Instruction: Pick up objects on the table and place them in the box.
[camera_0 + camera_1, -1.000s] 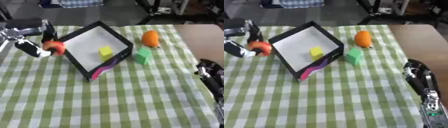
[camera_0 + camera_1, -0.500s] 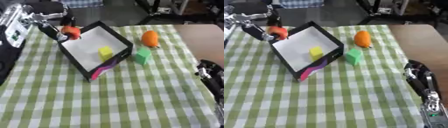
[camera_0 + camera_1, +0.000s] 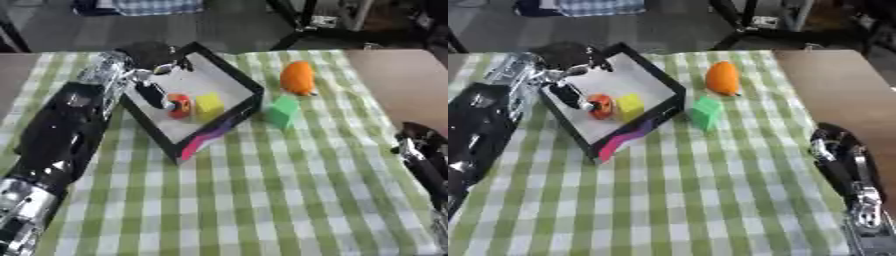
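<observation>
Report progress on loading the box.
Done: the yellow block and the red-orange object lie in the box. In hand: nothing. Left: the orange object and green block on the cloth. The right hand idles.

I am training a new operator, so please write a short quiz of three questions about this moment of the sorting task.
1. True or false: the green block already lies inside the box.
2. Which robot hand reaches into the box? A) the left robot hand B) the right robot hand
3. Fill in: beside the red-orange object in the box lies a ____ block.

Key:
1. False: it stands on the checked cloth, just right of the box, near the orange object.
2. A: it has let go of the red-orange object on the box floor, while the right one rests at the table's right edge.
3. Yellow.
</observation>
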Robot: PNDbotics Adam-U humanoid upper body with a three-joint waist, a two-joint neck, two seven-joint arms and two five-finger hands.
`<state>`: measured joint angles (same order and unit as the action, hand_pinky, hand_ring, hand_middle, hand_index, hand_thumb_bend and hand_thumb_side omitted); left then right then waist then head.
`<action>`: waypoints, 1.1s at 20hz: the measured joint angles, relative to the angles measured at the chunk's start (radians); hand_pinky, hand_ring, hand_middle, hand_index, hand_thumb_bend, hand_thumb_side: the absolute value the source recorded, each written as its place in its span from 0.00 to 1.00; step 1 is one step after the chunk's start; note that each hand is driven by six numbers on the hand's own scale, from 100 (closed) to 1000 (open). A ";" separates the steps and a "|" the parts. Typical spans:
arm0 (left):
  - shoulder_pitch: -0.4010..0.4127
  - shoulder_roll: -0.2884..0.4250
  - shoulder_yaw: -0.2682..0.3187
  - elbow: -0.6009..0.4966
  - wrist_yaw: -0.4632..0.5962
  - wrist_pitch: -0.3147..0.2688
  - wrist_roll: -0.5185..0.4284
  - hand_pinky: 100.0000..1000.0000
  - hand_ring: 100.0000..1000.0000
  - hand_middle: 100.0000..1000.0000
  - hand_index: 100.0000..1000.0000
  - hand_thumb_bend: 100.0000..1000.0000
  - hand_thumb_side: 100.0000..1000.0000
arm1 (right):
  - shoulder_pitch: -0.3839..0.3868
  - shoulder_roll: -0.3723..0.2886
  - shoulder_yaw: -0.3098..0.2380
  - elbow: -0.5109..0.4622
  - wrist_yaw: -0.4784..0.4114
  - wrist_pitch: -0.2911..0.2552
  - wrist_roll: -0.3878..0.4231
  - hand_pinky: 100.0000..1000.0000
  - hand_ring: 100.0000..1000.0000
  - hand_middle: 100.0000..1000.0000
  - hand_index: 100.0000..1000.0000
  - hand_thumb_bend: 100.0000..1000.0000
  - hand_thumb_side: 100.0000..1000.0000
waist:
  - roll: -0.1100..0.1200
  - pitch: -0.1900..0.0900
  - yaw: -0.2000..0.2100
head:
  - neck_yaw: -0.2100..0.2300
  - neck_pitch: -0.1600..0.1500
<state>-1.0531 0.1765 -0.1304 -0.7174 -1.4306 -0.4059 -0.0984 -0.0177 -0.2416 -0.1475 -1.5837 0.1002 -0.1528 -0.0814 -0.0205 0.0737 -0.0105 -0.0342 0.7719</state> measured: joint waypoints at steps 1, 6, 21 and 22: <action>0.005 0.004 0.005 -0.006 0.020 0.007 0.023 0.75 0.68 0.71 0.87 0.37 0.76 | 0.000 0.000 0.000 0.000 0.000 0.000 0.000 0.76 0.49 0.56 0.76 0.00 0.49 | 0.000 0.000 0.003 | -0.002 0.000; 0.052 0.108 0.011 -0.150 0.307 0.013 0.045 0.73 0.63 0.66 0.86 0.26 0.66 | -0.017 -0.020 -0.003 0.000 0.002 -0.001 -0.002 0.76 0.49 0.56 0.76 0.00 0.47 | 0.000 0.000 0.022 | -0.008 0.000; 0.599 0.316 0.153 -0.834 1.214 0.216 -0.017 0.65 0.51 0.52 0.88 0.00 0.86 | -0.365 -0.348 0.061 0.075 0.099 -0.010 0.058 0.79 0.54 0.62 0.82 0.00 0.36 | 0.000 0.000 0.100 | -0.046 0.000; 0.630 0.309 0.161 -0.853 1.246 0.226 -0.024 0.65 0.51 0.52 0.88 0.00 0.89 | -0.408 -0.368 0.075 0.104 0.102 -0.012 0.076 0.79 0.55 0.63 0.82 0.00 0.36 | 0.000 0.000 0.109 | -0.051 0.000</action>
<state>-0.4230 0.4858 0.0304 -1.5705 -0.1843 -0.1801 -0.1224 -0.4261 -0.6097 -0.0724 -1.4797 0.2022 -0.1653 -0.0053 -0.0202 0.0737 0.0985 -0.0856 0.7719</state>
